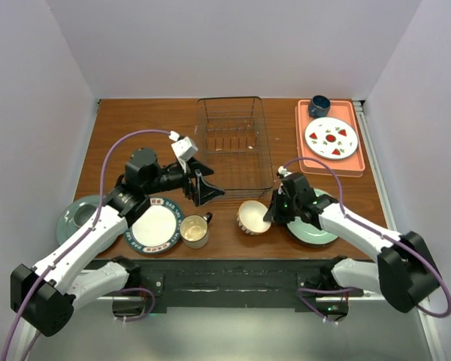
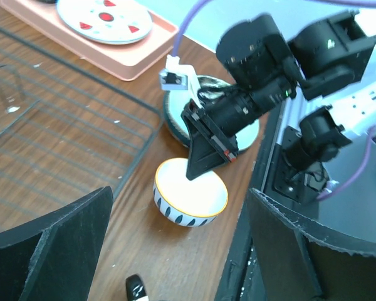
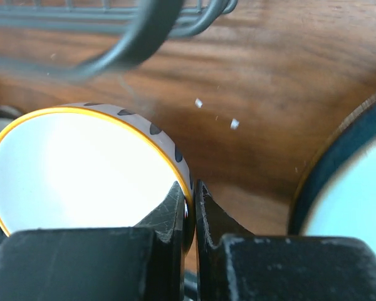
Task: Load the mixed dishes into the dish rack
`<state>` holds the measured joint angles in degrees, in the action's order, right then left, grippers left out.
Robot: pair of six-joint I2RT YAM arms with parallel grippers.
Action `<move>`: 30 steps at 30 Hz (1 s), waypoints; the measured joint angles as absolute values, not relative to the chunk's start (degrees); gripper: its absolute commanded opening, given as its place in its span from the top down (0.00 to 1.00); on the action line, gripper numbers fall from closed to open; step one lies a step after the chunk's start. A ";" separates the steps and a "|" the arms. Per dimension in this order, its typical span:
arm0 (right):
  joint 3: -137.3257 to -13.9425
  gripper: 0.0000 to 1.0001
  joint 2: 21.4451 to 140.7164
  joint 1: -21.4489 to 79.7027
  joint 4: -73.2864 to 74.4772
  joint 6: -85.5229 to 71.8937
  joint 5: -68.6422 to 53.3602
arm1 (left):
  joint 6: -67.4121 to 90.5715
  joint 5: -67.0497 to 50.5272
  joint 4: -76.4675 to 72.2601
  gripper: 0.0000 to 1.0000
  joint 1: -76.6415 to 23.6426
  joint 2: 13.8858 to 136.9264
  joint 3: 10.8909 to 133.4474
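The dark wire dish rack stands at the back middle of the table. My right gripper is shut on the rim of the small striped bowl, one finger inside and one outside. The bowl sits on the table in front of the rack. My left gripper hangs open and empty above the table left of the bowl. The cream mug stands beside the white plate with a dark-blue patterned rim. A pale plate with red flower marks lies at the back right.
The flower-marked plate lies on a pink tray with a dark blue cup. A green plate lies at the far left, another under my right arm. The rack's front wire is close behind the bowl.
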<state>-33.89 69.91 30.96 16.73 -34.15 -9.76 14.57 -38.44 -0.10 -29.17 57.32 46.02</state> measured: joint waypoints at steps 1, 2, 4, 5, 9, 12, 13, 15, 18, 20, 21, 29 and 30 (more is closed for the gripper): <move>-34.15 1.00 68.69 30.96 17.96 -33.69 -9.80 | 14.35 -38.57 -0.40 0.08 -29.98 57.47 46.02; -34.76 1.00 67.24 30.96 19.79 -33.17 -9.82 | 14.26 -38.63 -0.75 0.08 -30.74 57.67 46.02; -36.42 1.00 64.14 30.96 23.38 -31.88 -10.07 | 14.04 -38.70 -1.23 0.08 -32.18 58.19 46.02; -37.10 1.00 63.07 30.96 24.27 -31.51 -10.15 | 13.89 -38.72 -1.50 0.08 -32.93 58.50 46.02; -41.63 1.00 60.03 30.96 27.57 -30.81 -11.64 | 13.28 -38.65 -2.15 0.08 -36.45 60.10 46.39; -45.67 1.00 60.62 30.96 28.49 -30.68 -11.70 | 12.14 -38.52 -2.02 0.08 -39.18 61.78 48.29; -47.66 1.00 61.60 30.96 29.02 -30.52 -11.53 | 11.40 -38.50 -2.07 0.08 -40.14 62.43 49.39; -51.29 1.00 63.99 30.96 29.95 -30.04 -11.03 | 10.35 -38.41 -2.07 0.08 -41.56 63.44 51.68; -58.33 1.00 69.21 30.98 32.29 -28.86 -8.97 | 7.73 -38.09 -2.02 0.08 -43.97 65.82 56.40; -62.43 1.00 72.20 30.98 34.02 -28.10 -7.18 | 6.04 -37.32 -1.96 0.09 -45.28 67.59 58.67; -64.31 1.00 73.45 30.98 34.94 -27.75 -6.22 | 5.02 -36.47 -1.52 0.09 -46.24 68.69 59.83; -73.47 1.00 78.85 30.96 41.15 -26.41 -0.86 | -4.21 -21.04 5.72 0.16 -54.96 78.06 62.52; -73.95 1.00 79.11 30.96 41.63 -26.35 -0.73 | -5.28 -18.68 6.83 0.16 -55.86 79.02 62.52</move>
